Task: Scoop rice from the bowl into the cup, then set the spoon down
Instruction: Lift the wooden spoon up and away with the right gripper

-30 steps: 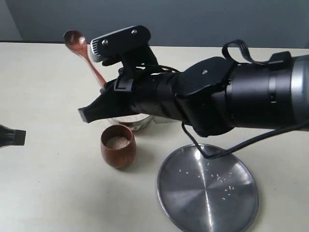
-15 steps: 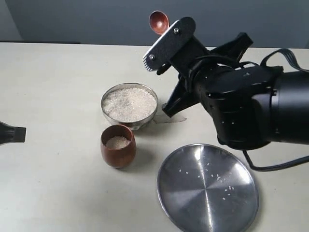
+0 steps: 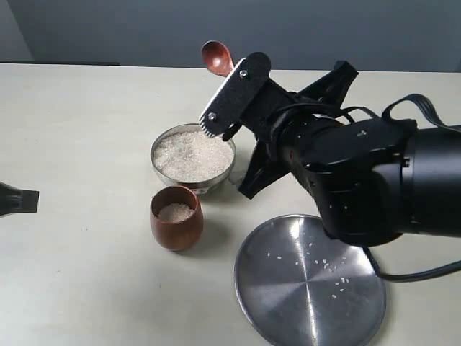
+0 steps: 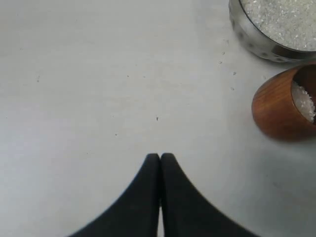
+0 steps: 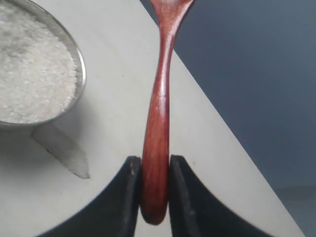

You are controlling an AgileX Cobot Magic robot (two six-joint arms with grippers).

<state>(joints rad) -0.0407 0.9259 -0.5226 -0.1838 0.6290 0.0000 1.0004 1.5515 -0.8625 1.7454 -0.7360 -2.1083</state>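
Note:
My right gripper (image 5: pixel 154 165) is shut on the thick end of the reddish-brown wooden spoon (image 5: pixel 158 108). The spoon's round bowl (image 3: pixel 216 56) sticks up in the air behind the steel bowl, and no grains show in it. The shiny steel bowl (image 3: pixel 154 155) is heaped with white rice (image 3: pixel 191 154). Just in front of it stands the wooden cup (image 3: pixel 176 223) with a little rice (image 3: pixel 176 212) inside. My left gripper (image 4: pixel 160 157) is shut and empty, low over the table, left of the cup (image 4: pixel 276 106).
A large flat steel plate (image 3: pixel 310 285) with scattered grains lies at the front right. The bulky right arm (image 3: pixel 360 173) hangs above its far edge. A clear flat strip (image 5: pixel 61 150) lies on the table beside the bowl. A few loose grains (image 4: pixel 222 52) lie by the bowl.
The right arm swung to the right, away from above the cup, uncovering the bowl. The spoon rose, then drifted back left a little. The left gripper stayed still.

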